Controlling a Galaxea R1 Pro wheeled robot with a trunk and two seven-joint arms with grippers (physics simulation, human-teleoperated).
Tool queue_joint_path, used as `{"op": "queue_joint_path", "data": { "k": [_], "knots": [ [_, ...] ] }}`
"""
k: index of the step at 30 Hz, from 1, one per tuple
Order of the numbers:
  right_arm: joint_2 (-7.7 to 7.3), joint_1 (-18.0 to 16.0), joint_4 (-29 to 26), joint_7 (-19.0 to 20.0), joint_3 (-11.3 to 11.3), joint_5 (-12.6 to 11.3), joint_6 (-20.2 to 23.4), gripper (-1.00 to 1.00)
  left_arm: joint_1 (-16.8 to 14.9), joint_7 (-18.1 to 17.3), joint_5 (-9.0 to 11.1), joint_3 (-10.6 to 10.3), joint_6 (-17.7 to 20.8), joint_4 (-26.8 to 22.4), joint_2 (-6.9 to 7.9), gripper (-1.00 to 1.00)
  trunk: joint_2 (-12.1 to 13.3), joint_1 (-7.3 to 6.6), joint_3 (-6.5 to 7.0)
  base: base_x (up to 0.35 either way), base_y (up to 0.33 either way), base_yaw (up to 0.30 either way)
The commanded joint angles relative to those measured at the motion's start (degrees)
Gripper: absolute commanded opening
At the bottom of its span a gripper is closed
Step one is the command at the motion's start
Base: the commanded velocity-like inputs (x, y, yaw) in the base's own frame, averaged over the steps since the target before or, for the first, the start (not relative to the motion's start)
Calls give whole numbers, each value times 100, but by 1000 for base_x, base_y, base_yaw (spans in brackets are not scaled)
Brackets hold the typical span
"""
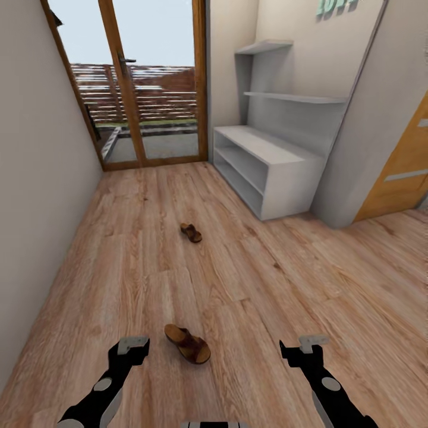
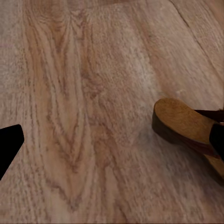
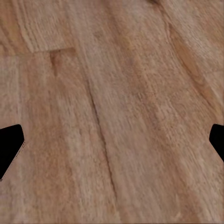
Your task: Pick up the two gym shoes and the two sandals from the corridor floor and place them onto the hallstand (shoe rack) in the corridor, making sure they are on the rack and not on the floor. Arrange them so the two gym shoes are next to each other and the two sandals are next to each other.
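Corridor floor (image 1: pixel 249 285), both arms low, tools (image 1: pixel 132 346) (image 1: pixel 309 346) spread, near sandal (image 1: pixel 187 343) between.

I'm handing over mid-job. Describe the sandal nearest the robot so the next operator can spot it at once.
Start at the white hallstand on the right wall and follow the wood-plank floor back toward the robot. The near sandal lies flat between the two arms, closer to the left pincer than the right pincer. It is brown like the far sandal, which lies mid-corridor.
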Motion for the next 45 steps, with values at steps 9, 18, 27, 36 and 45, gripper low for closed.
{"op": "queue_joint_path", "data": {
  "k": [9, 18, 27, 36, 45],
  "knots": [
    [-4, -3, 1, 5, -2, 21, -16, 100, -2, -2, -11, 13, -34, 3, -1, 100, -1, 0, -4, 57, 299, -276],
    [-27, -3, 1, 12, -2, 21, -17, 100, 5, -7, -11, 13, -39, 3, -1, 100, -1, 0, 6, 5, 278, -294],
    [-31, -3, 1, 12, -2, 21, -17, 100, 7, -7, -11, 13, -42, -2, -1, 100, -1, 0, 25, 0, 57, -296],
    [-31, -3, 1, 12, -3, 21, -17, 100, 7, -7, -11, 13, -56, -4, -1, 100, -1, 0, 44, 0, 2, -296],
    [-31, -3, 1, 12, -2, 21, -17, 100, 7, -7, -14, 13, -57, -5, -1, 100, -1, 0, 63, 0, 0, -296]
  ]
}}
